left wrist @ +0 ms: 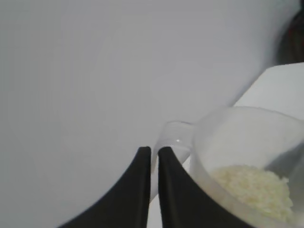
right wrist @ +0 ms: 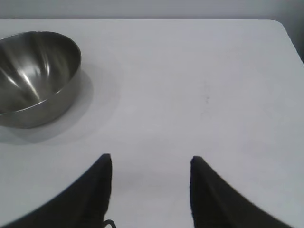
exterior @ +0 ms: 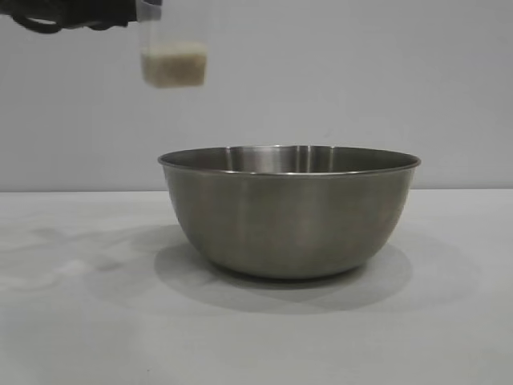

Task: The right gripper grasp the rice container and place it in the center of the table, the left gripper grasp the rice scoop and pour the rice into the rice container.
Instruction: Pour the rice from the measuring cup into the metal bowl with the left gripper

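Observation:
The rice container (exterior: pixel 288 212), a wide steel bowl, stands on the white table (exterior: pixel 80 321) near the middle; it also shows in the right wrist view (right wrist: pixel 35 78). High above its left side hangs the clear rice scoop (exterior: pixel 174 56) with a layer of rice (exterior: pixel 174 68) in its bottom. My left gripper (left wrist: pixel 155 151) is shut on the scoop's small handle (left wrist: pixel 175 138), and the scoop (left wrist: pixel 247 142) with its rice (left wrist: pixel 254 187) sits beside the fingers. My right gripper (right wrist: pixel 151 159) stands open over bare table, away from the bowl, with nothing between its fingers.
A plain grey wall (exterior: pixel 337 72) stands behind the table. The table's rounded far corner (right wrist: pixel 280 26) shows in the right wrist view. A dark part of the left arm (exterior: pixel 64 12) reaches in at the top left of the exterior view.

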Controlling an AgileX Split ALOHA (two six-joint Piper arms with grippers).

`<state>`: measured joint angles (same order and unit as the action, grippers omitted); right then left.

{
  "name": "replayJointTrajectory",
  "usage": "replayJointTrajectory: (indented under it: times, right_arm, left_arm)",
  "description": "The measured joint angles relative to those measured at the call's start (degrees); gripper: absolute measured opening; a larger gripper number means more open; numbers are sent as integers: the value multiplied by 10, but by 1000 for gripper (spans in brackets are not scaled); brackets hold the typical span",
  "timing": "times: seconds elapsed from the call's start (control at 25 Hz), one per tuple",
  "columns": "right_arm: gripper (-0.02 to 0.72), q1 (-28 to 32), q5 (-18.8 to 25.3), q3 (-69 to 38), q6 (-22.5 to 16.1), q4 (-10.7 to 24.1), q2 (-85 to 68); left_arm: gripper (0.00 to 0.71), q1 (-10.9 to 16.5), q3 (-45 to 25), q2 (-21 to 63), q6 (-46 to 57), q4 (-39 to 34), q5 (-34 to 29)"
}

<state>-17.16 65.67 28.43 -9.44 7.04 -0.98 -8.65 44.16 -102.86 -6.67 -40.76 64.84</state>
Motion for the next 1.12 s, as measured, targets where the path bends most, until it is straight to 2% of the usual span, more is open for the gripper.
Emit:
replayJointTrajectory:
  times: [0.24,0.52,0.68,1.12]
  right_arm:
    - [363,0,0,0,0,0,0]
    - [363,0,0,0,0,0,0]
    - [363,0,0,0,0,0,0]
    - [363,0,0,0,0,0,0]
  left_arm:
    - [0,-6,0,0,-111,-41,0]
    - [0,-66,0,0,-246,-69,0]
    - [0,-88,0,0,-322,-69,0]
    - [0,-91,0,-30,-546,-73,0]
